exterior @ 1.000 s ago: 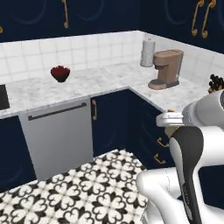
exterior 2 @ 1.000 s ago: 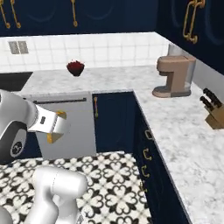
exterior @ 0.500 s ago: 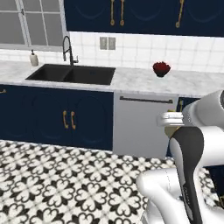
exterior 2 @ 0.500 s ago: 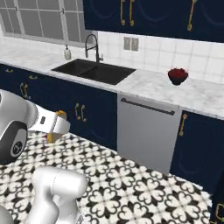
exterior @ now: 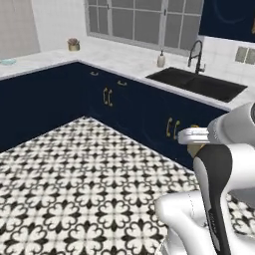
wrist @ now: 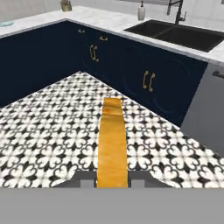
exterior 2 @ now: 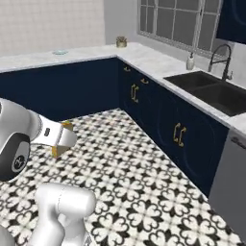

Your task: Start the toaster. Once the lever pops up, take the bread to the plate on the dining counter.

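I see my tool [wrist: 112, 181] pinching the bread [wrist: 112, 144] (edge-on) above the floor [wrist: 52, 131]; plate [exterior 2: 60, 52] on far tabletop [exterior 2: 29, 61].

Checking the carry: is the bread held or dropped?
Held: the bread stands edge-on between the shut gripper fingers, above the floor.

No readable text, label, brand or number appears on anything.

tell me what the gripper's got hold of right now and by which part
The gripper is shut on the bread, pinching the slice's near edge between its fingertips, crust edge facing the hand camera.
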You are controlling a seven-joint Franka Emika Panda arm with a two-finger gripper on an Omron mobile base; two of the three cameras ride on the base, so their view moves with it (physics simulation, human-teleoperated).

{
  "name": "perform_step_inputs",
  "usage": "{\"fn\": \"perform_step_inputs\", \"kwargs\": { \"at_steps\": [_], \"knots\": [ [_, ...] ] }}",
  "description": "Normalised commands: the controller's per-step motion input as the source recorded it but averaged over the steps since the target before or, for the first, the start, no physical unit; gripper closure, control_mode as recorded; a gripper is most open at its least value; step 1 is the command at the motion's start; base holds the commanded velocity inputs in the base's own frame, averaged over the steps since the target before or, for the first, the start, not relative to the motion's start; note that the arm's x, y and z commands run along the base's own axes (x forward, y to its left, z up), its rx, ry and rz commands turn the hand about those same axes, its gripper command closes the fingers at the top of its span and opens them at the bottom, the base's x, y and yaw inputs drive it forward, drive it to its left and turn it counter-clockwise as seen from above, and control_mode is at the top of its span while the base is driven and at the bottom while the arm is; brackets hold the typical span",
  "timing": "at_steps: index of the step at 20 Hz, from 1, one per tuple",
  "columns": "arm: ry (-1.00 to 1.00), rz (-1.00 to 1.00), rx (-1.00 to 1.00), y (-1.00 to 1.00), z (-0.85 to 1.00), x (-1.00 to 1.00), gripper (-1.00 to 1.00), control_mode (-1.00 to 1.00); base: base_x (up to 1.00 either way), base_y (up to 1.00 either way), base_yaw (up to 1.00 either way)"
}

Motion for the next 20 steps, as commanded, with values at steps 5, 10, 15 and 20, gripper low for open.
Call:
{"fn": "perform_step_inputs", "kwargs": {
  "at_steps": [5, 10, 15, 20],
  "knots": [
    [0.00, 0.00, 0.00, 0.00, 0.00, 0.00, 1.00, 1.00, 0.00, 0.00, 0.95],
    [0.00, 0.00, 0.00, 0.00, 0.00, 0.00, 1.00, 1.00, 0.05, 0.00, 0.89],
    [0.00, 0.00, 0.00, 0.00, 0.00, 0.00, 1.00, 1.00, 0.64, -0.51, 0.27],
    [0.00, 0.00, 0.00, 0.00, 0.00, 0.00, 1.00, 1.00, 0.87, -0.83, 0.04]
  ]
}}
